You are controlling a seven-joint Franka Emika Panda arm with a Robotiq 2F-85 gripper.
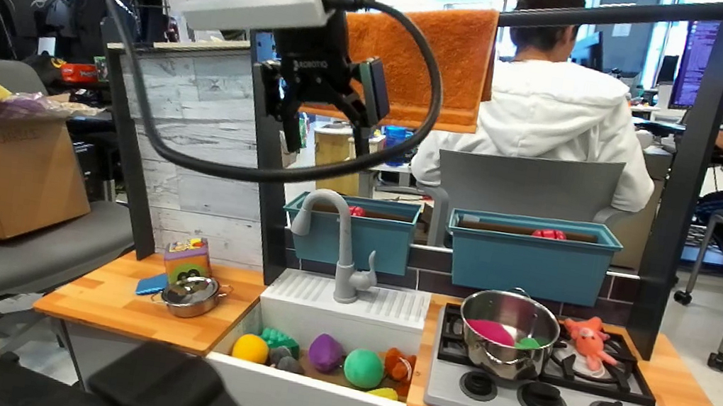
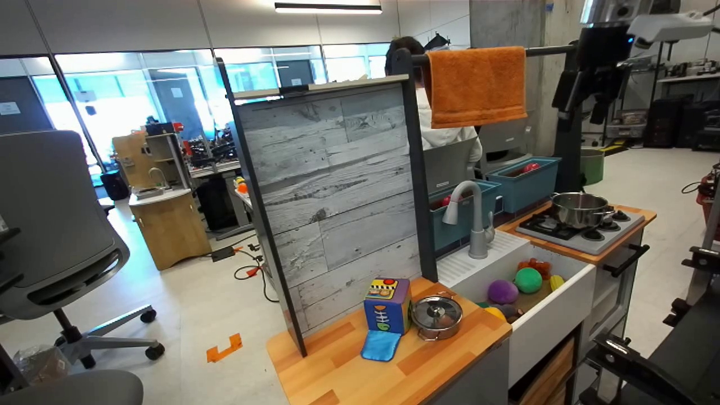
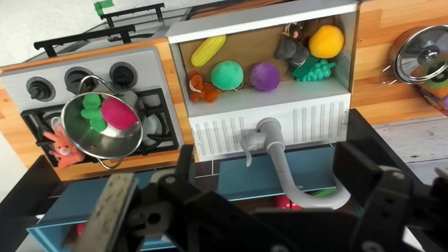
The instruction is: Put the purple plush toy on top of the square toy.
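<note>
The purple plush toy [image 1: 326, 353] lies in the sink basin beside the green ball [image 1: 364, 368]. It also shows in an exterior view [image 2: 502, 292] and in the wrist view [image 3: 265, 77]. The square toy [image 2: 388, 306], a colourful soft cube with a blue flap, stands on the left wooden counter by a small lidded pot. In an exterior view the square toy [image 1: 188, 262] is partly behind that pot; in the wrist view it is cut by the right edge. My gripper [image 1: 329, 141] is open and empty, high above the faucet; its fingers also show in the wrist view [image 3: 267, 164].
The grey faucet [image 1: 344, 247] rises behind the sink [image 1: 313, 385]. The lidded pot [image 2: 437, 316] touches or nearly touches the square toy. A steel pot [image 1: 507, 332] and pink plush [image 1: 590, 343] sit on the stove. An orange towel [image 2: 478, 87] hangs on a bar near the arm.
</note>
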